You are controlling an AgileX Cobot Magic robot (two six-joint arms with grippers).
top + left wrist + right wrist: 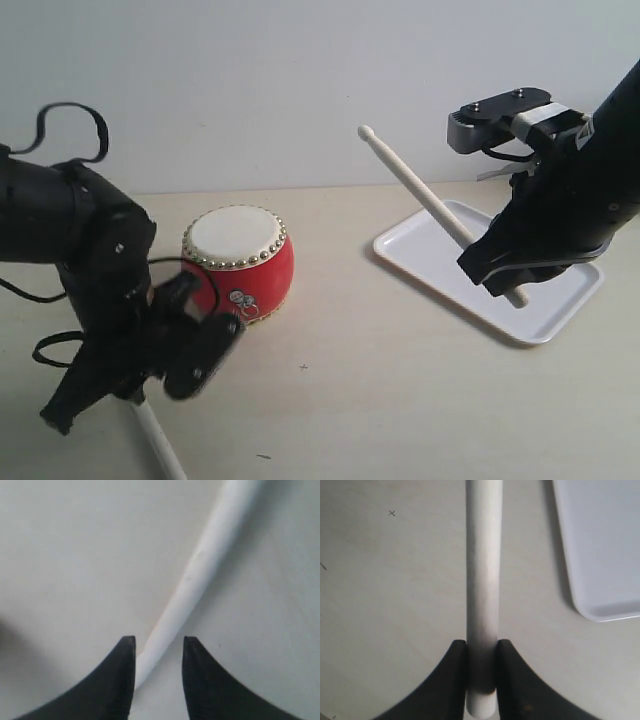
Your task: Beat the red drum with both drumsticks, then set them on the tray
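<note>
Left pincer [159, 645], wrist view alone shows it loose around drumstick [200, 565]

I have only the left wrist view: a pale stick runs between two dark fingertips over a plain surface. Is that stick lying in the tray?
Observer: No. The exterior view shows that drumstick lying on the table; the tray sits across the table, beyond the red drum.
Operator: Where is the other stick?
Observer: The right gripper is shut on the second drumstick, holding it slanted with its tip up in the air.
</note>
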